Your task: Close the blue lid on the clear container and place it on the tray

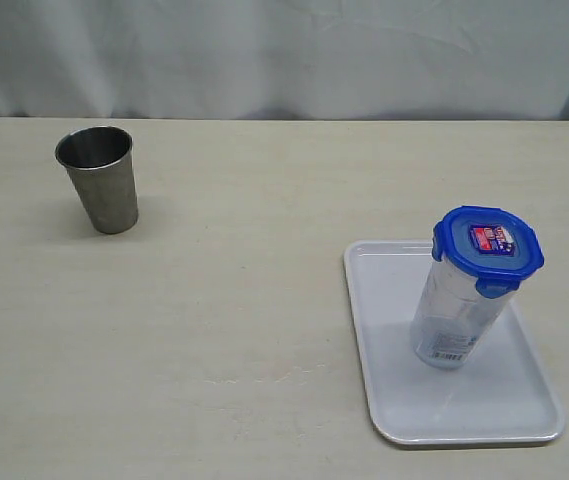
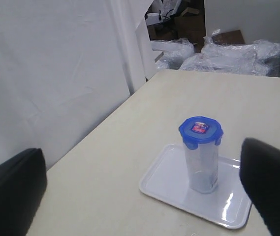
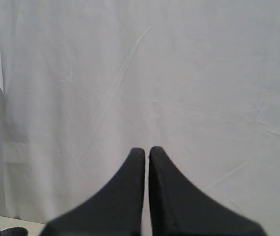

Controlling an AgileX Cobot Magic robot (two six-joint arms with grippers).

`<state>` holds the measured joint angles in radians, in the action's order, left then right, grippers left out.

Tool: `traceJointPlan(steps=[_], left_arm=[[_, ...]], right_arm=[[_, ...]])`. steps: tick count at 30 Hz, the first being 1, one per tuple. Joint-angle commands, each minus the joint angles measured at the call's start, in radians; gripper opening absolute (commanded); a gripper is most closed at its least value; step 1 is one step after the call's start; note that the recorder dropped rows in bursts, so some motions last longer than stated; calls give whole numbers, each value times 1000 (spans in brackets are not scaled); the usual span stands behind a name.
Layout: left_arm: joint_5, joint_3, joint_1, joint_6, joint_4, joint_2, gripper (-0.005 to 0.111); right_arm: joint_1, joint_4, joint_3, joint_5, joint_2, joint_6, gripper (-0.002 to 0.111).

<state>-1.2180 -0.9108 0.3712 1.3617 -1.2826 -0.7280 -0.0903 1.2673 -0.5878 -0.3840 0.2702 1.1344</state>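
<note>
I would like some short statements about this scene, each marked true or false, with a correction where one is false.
1. The clear container stands upright on the tray. True.
2. The blue lid lies on the table beside the tray. False: it sits on top of the clear container.
3. The steel cup stands on the tray. False: it stands on the table, far from the tray.
4. The right gripper is shut and holds nothing. True.
5. The left gripper is shut on the clear container. False: it is open, away from it.
</note>
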Motion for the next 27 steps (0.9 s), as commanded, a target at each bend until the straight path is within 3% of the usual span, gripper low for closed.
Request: traceJointPlan(steps=[1,12,17,22,27], left_arm=[[41,4,2,-9,-15,3,103],[-3,31,2,-17,-15,46,103],[-3,31,2,-105,47,131,103],[150,31,2,-251,153,261,103],[284,31,2,-495,355,403,103]], right_arm=[[-4,0,3,-7,-5,2,4],[-2,0,3,-7,-5,2,4],[1,0,3,-7,-5,2,4],[1,0,3,-7,-5,2,4],[1,0,3,-7,-5,2,4]])
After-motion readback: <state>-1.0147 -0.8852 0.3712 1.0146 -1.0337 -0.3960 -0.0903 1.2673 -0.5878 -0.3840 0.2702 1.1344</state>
